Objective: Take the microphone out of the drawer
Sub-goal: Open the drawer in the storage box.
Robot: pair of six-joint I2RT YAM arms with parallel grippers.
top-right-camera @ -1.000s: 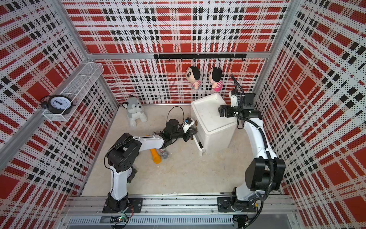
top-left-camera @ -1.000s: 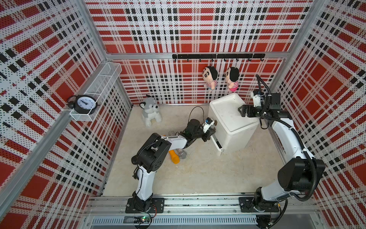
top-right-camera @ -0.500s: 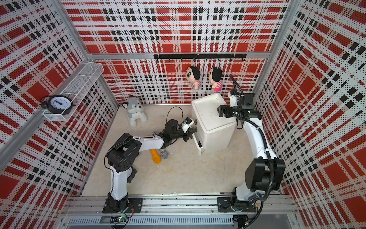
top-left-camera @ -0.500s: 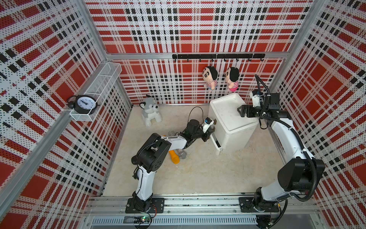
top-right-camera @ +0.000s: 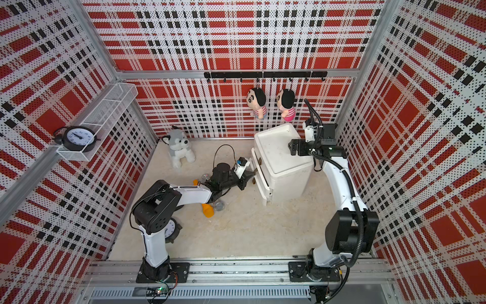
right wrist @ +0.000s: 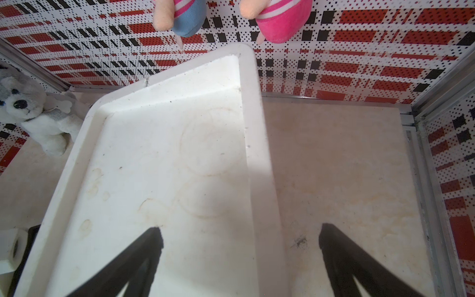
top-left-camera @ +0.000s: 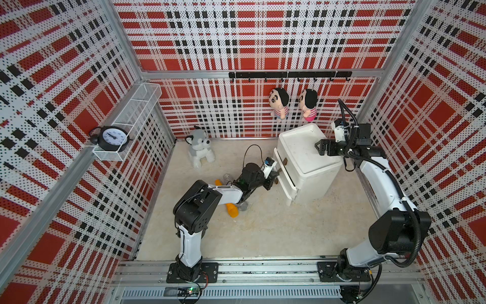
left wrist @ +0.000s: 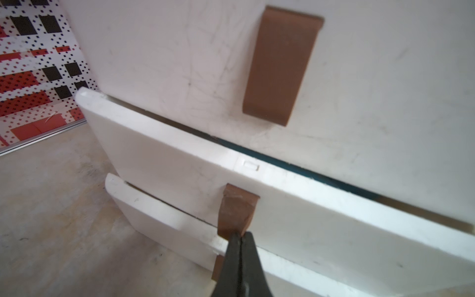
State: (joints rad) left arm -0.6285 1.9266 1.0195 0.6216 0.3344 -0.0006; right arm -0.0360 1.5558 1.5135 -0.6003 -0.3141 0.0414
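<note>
left claw: jaws pressed together on the lower end of the brown tab that serves as handle of the middle drawer; no gap shows between the black fingers. the middle drawer stands out from the white cabinet by a narrow crack only, with a dark slit along its upper edge. the bottom drawer also juts forward a little; the top drawer carries a brown tab of its own.

microphone: its place cannot be told, since the slit is too thin to show what lies inside the middle drawer. on the floor under the left arm lies an orange piece with a silver mesh ball just beside it; whether this is a microphone cannot be told.

right claw: jaws spread wide and holding nothing, above one rim of the cabinet's top, with one finger over the sunken top and one over the floor beyond it. in both top views it hangs at the side of the cabinet away from the drawers.

background: grey plush dog by the back wall, two dolls hung from a black rail, black clock in a wire shelf on the left wall.
</note>
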